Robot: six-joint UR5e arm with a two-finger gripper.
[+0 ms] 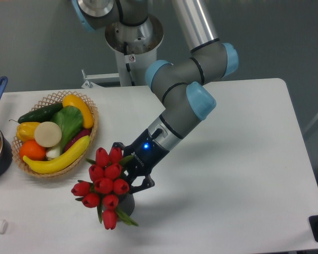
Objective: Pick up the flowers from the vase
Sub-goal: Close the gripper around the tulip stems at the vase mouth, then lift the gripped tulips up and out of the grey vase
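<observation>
Camera view: on the white surface (227, 159) the arm reaches down toward 7 o'clock, and its end effector (131, 172) looks closed narrow about the stems just behind the flowers (103, 182), though the buds hide the fingertips, so the grip itself is a judgement. The flowers sit at 8 o'clock of the surface, leaning out toward 7 o'clock from the vase (125, 202), whose dark wall just shows under the leaves. To do this step well, I would draw along the stems' own line, up and away from the mouth, slowly, so the vase neither tips nor rides up.
</observation>
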